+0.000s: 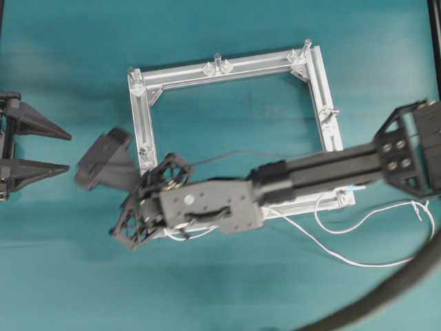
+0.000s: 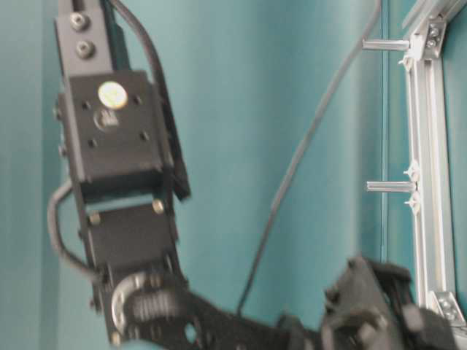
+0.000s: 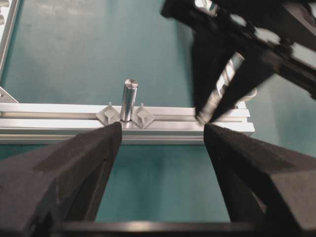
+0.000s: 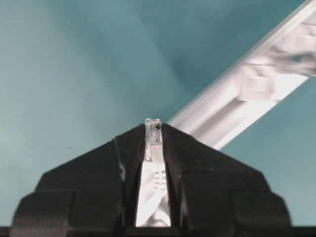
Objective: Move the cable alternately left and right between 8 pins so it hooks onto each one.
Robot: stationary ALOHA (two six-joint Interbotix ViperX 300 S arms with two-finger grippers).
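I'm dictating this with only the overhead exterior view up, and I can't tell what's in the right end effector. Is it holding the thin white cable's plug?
Observer: Yes. The right wrist view shows the right end effector shut on the small clear connector plug of the thin white cable. The plug's tip pokes out between the black fingertips.
Operator: And what's ahead of the left one?
Observer: The left wrist view shows the left end effector open. One upright silver pin stands on the silver aluminium frame bar ahead of it, left of centre in the gap between its fingers, with no cable around it.
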